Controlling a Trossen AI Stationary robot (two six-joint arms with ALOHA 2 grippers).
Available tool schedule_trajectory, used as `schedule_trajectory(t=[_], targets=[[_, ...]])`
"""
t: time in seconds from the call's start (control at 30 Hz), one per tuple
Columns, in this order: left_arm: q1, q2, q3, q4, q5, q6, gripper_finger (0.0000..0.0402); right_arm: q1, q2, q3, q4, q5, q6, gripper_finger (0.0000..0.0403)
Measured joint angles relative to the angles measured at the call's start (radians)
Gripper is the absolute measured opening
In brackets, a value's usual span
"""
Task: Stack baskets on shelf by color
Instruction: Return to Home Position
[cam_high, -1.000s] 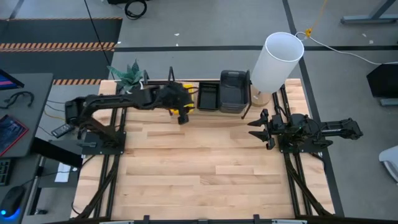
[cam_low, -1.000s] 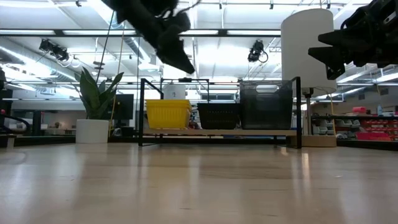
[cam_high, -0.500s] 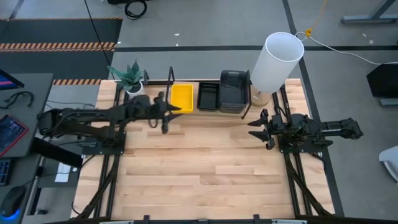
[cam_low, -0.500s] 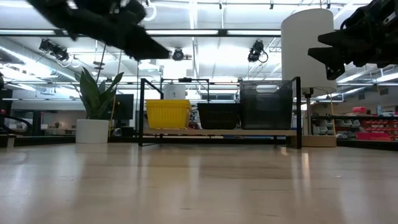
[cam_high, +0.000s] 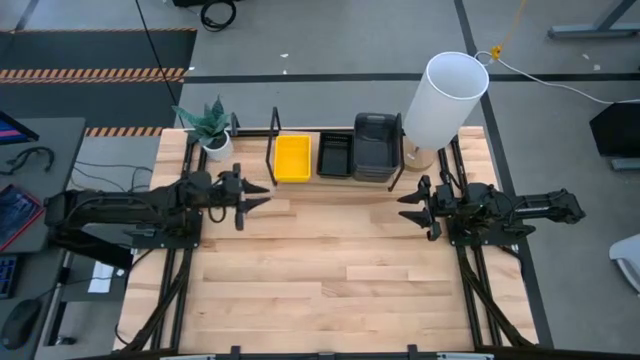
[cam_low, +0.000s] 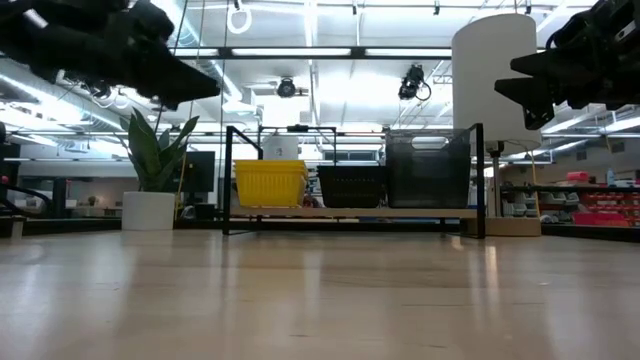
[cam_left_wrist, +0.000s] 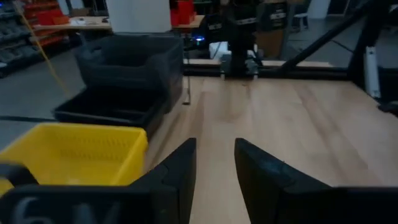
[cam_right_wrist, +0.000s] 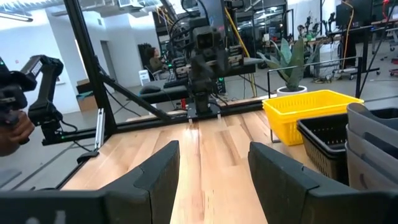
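Observation:
The black tube shelf (cam_high: 274, 130) stands at the table's far edge. On its wood base sit, side by side, a stack of yellow baskets (cam_high: 292, 158), a stack of small black baskets (cam_high: 335, 155) and a taller stack of dark grey baskets (cam_high: 375, 147). The low view shows the same yellow baskets (cam_low: 270, 183), black baskets (cam_low: 352, 186) and grey baskets (cam_low: 428, 170). My left gripper (cam_high: 258, 193) hovers open near the table's left side, pointing right, clear of the shelf. My right gripper (cam_high: 408, 208) hovers open at the right side, pointing left.
A tall white cylinder (cam_high: 445, 100) stands at the far right corner beside the shelf. A potted plant (cam_high: 208, 125) stands at the far left corner. Bare wood tabletop (cam_high: 330, 270) stretches between the two arms and toward the near edge.
My left arm has drawn back from the yellow baskets on the shelf toward the table's left edge and a little nearer, and its gripper has turned from pointing at the shelf to pointing right. The basket stacks have stayed where they were.

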Motion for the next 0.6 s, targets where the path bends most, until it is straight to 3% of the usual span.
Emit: schedule_trajectory(t=[0.6], targets=[[-0.146, -0.379, -0.242, 0.007, 0.0, -0.106, 0.0116, 0.0, 0.001, 0.0, 0.001, 0.0, 0.0, 0.0197]])
